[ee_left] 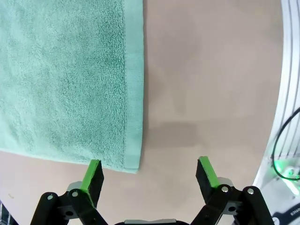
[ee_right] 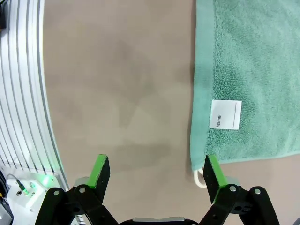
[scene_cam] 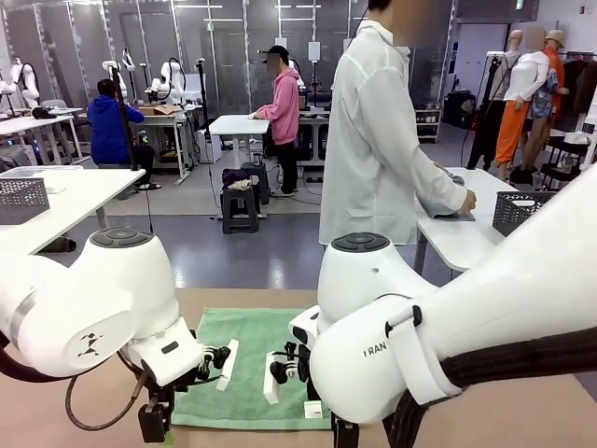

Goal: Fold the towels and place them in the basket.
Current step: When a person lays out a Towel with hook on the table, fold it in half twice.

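Observation:
A mint green towel [scene_cam: 250,364] lies spread flat on the tan table between my two arms. My left gripper [ee_left: 150,176] hangs open just above the table, with the towel's [ee_left: 65,79] near corner beside one fingertip. My right gripper [ee_right: 157,173] is also open, over bare table beside the towel's [ee_right: 253,70] other near corner, where a white tag [ee_right: 226,114] and a white loop [ee_right: 199,179] show. Neither gripper holds anything. On a white side table at the far right, a dark grey lattice basket [scene_cam: 520,211] stands near a light blue towel [scene_cam: 446,213] under the person's hand.
The person in a white coat [scene_cam: 373,140] stands beyond the table, turned toward the side table. A second dark lattice basket [scene_cam: 20,199] sits on a white table at far left. Ribbed aluminium table edges [ee_left: 289,93] [ee_right: 23,93] run close to both grippers.

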